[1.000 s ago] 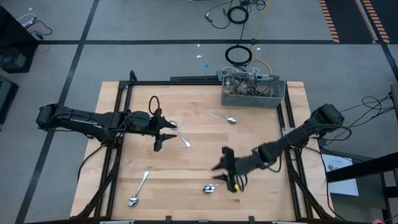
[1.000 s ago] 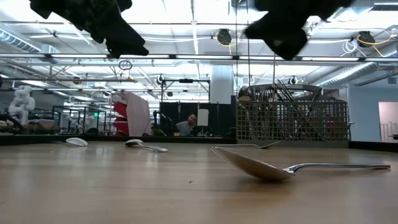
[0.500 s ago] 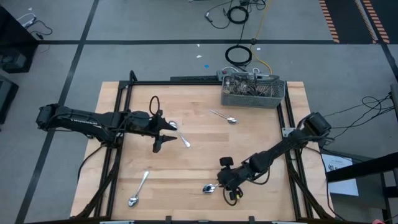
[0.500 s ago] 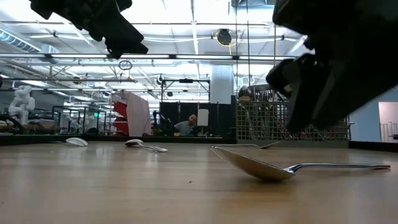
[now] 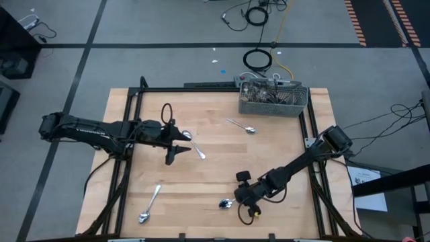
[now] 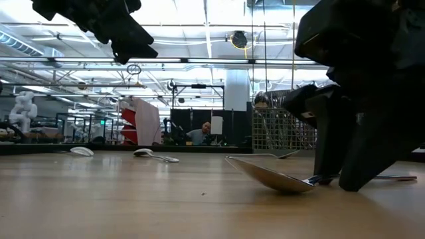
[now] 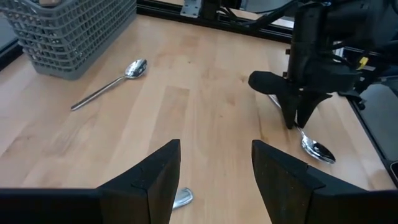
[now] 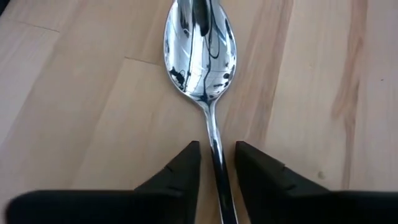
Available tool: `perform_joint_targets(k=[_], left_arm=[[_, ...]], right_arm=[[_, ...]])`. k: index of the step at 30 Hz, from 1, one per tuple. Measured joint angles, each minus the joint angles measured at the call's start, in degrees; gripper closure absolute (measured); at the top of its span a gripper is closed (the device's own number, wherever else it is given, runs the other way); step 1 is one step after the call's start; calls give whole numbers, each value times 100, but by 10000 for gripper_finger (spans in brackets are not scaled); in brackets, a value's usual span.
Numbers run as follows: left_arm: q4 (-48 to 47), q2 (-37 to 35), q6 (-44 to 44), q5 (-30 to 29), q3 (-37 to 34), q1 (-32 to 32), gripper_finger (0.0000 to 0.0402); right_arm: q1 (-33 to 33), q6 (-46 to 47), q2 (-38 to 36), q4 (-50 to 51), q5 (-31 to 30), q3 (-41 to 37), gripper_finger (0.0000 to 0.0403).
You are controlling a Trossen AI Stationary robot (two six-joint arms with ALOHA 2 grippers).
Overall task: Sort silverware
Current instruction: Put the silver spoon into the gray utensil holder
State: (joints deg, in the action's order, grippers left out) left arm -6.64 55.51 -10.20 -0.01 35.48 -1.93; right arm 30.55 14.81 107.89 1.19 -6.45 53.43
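**Right end effector.** My right end effector is down at the surface, close to its front edge and right of centre. Its two fingers straddle the handle of a spoon, one on each side. A thin strip of wood shows between each finger and the handle, so the end effector is released and not clamped on anything. In the low view the fingertips reach down to the surface at the handle, just behind the bowl.

**Task item at the right end effector.** This spoon lies flat on the surface with its bowl facing up. The bowl points away from my right wrist, and the handle runs back between the fingers.

**Left end effector.** My left end effector hangs above the surface, left of centre. Its fingers are half open with nothing between them. A second spoon lies on the surface just beside it.

**Remaining silverware.**
- A third spoon lies right of centre, near the basket and apart from it.
- A fourth spoon lies near the front left corner.
- The grey wire-mesh basket stands at the far right corner of the surface, with more silverware standing in it.
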Motion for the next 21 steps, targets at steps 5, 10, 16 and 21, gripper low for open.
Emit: perform_joint_targets(k=[5,10,16,21], left_arm=[[3,0,1,-136,0,2,197],[21,-1,0,-353,0,4,197],[28,-1,3,-393,0,2,197],[31,0,5,-498,0,4,197]], right_arm=[[-4,129,41,28,35,0,378],[-25,368,-165,35,70,-18,390],[-241,545,-1039,65,84,-38,398],[-479,451,-1885,25,-452,-39,400]])
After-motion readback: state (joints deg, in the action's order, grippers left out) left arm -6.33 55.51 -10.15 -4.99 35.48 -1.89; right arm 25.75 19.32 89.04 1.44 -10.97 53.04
